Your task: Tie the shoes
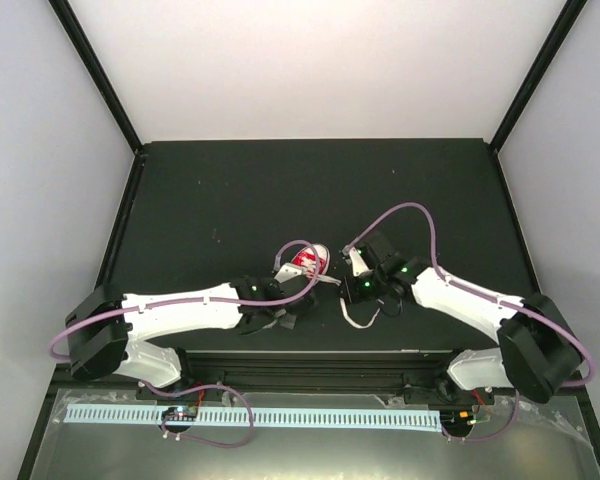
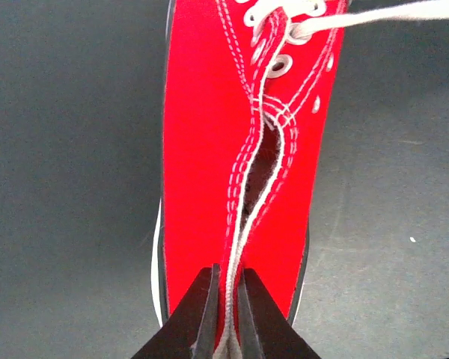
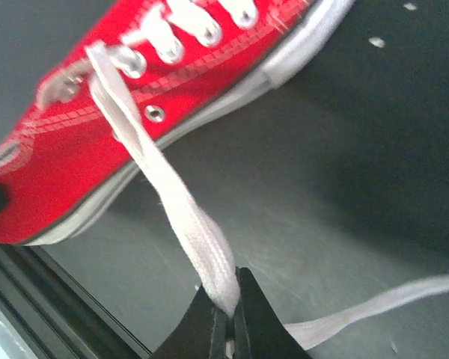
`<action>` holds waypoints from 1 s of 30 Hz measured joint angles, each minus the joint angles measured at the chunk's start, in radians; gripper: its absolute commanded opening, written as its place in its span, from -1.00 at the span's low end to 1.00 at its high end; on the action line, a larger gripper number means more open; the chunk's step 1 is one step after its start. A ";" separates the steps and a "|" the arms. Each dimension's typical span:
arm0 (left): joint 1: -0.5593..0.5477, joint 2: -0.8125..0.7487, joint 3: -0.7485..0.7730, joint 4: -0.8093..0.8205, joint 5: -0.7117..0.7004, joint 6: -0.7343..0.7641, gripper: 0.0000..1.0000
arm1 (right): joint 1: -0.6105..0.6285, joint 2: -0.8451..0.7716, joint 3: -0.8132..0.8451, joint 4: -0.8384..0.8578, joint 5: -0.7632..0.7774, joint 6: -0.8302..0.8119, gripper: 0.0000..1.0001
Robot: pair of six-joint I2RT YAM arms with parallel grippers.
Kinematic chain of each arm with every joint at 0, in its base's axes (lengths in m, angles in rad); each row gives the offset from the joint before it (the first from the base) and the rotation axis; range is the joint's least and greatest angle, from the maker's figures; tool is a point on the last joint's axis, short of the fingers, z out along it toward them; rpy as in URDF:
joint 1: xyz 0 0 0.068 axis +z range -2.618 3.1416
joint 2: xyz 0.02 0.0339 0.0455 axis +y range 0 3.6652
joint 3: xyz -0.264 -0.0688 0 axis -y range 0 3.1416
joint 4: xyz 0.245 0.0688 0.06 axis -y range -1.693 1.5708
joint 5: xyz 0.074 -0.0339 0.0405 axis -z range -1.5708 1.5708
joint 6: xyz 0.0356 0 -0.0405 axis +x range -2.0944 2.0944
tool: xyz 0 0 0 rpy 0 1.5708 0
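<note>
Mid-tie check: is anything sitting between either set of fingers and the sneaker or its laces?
Nothing visible. The left gripper is shut on the heel of the sneaker, and the right gripper is shut on a white lace stretched straight from the top eyelets.

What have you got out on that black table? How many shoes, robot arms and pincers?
1 red sneaker
2 robot arms: left arm, right arm
2 pincers: left pincer shut on the sneaker's heel, right pincer shut on its white lace
Total: 5
</note>
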 measured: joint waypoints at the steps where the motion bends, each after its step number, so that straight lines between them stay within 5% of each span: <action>1: -0.001 -0.002 -0.018 -0.001 -0.004 -0.011 -0.97 | 0.002 0.013 -0.001 0.025 -0.016 0.005 -0.97; 7: -0.004 -0.032 -0.058 0.055 0.030 -0.027 -0.89 | 0.009 0.097 -0.001 0.148 -0.055 0.027 -0.97; 13: -0.004 -0.031 -0.085 0.167 0.168 -0.001 -0.22 | 0.009 0.174 -0.001 0.193 -0.053 0.049 -0.87; 15: -0.004 -0.032 -0.093 0.221 0.223 0.007 -0.02 | 0.009 0.174 -0.001 0.194 -0.050 0.055 -0.70; 23: -0.001 -0.225 -0.140 0.260 0.253 0.032 0.93 | 0.009 0.043 0.001 0.090 0.043 0.065 0.49; 27: 0.039 -0.404 -0.130 0.237 0.218 0.076 0.98 | 0.009 -0.119 0.015 -0.029 0.141 0.074 0.78; 30: 0.110 -0.476 -0.098 0.216 0.237 0.125 0.98 | 0.009 -0.227 0.027 -0.102 0.218 0.091 0.78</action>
